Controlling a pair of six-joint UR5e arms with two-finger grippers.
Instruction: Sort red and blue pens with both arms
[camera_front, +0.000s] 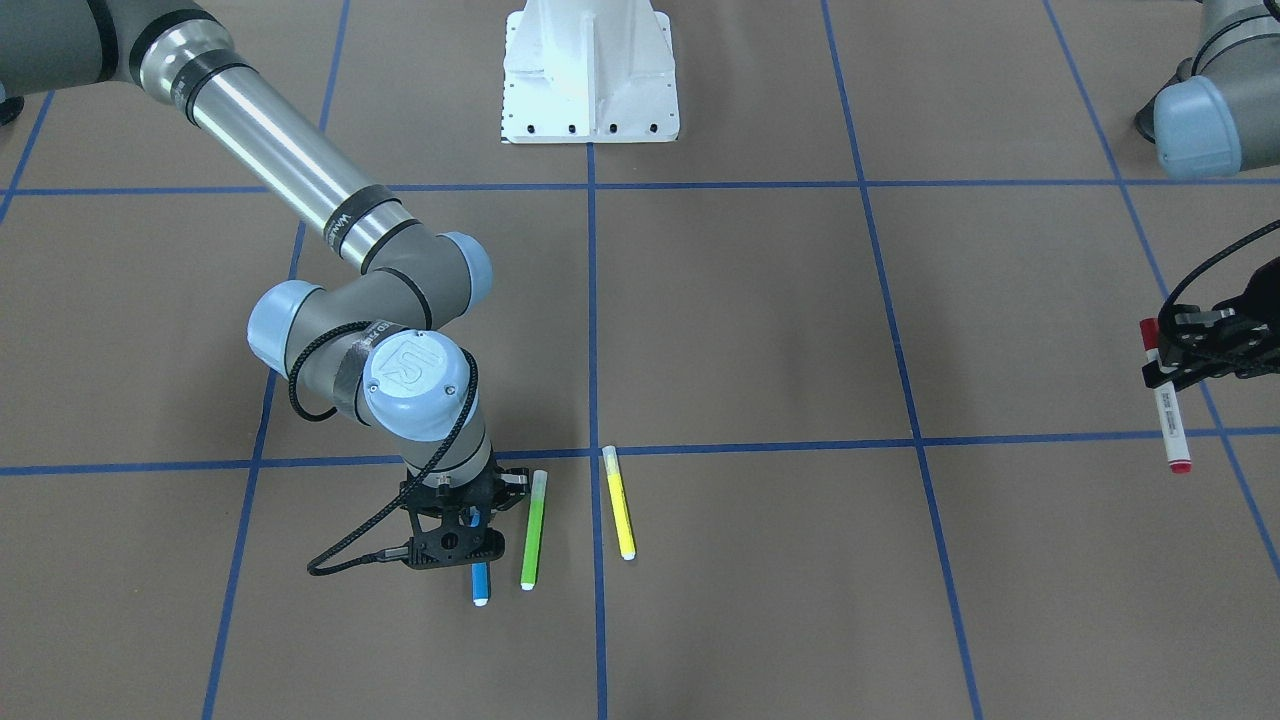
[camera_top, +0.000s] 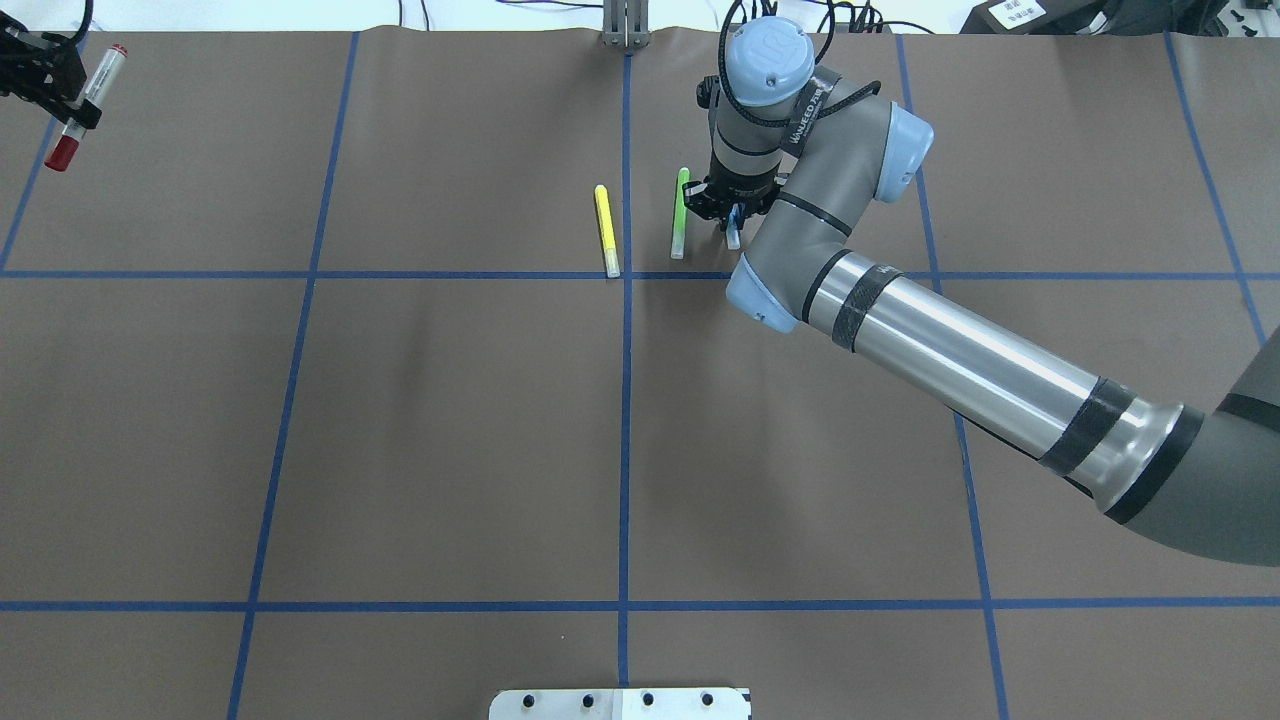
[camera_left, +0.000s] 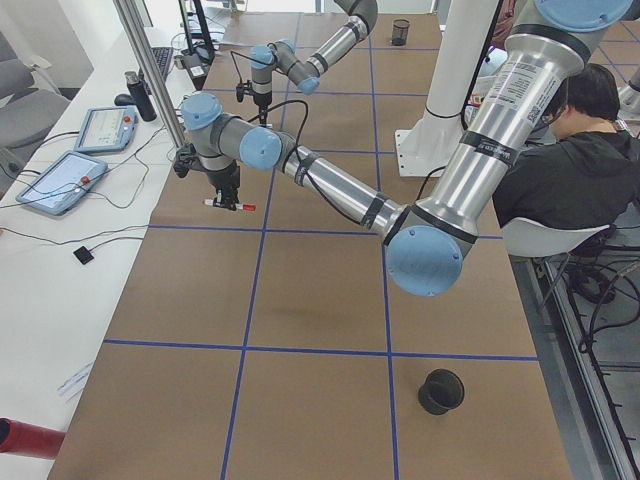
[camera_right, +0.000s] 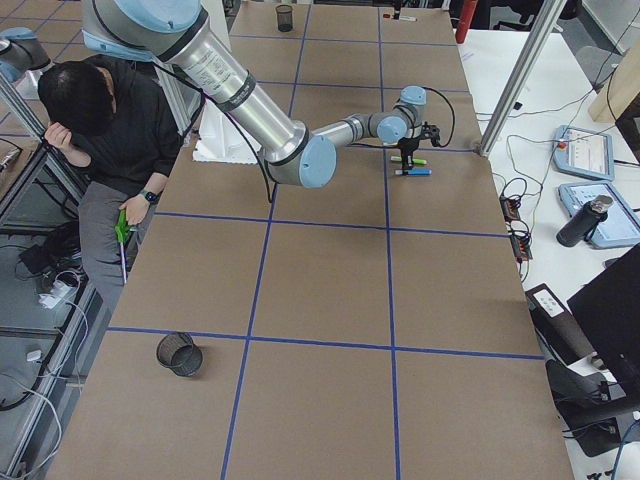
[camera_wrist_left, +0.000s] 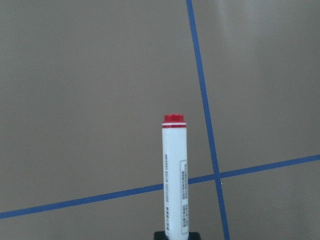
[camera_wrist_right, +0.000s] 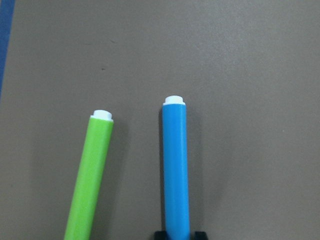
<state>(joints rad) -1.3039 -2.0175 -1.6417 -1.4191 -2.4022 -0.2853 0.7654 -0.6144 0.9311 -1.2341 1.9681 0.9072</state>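
The right claw (camera_top: 733, 215) points straight down with its fingers either side of the slim blue-barrelled pen (camera_front: 481, 582). The pen lies flat on the brown paper-covered table (camera_front: 750, 320). Whether the fingers are pinching it or only straddling it cannot be told. Just beside this claw, towards the table's middle, lies a lime-green marker (camera_front: 533, 530), close to the blue pen and nearly parallel to it. Farther the same way, past a blue tape line (camera_front: 592, 300), lies a yellow marker (camera_front: 619, 503). On the claw's outer side there is only bare paper, and the operators' edge of the table is near.

The left claw (camera_front: 1165, 360) is clenched on the white-barrelled pen with red cap and red end (camera_front: 1168, 400). It holds the pen level, clear above the table. This claw hangs near the operators' edge, well apart from the three markers. Below it are only paper and crossing tape lines.

Between the claws the table is wide and open. The white metal robot base (camera_front: 590, 70) stands at the opposite edge.
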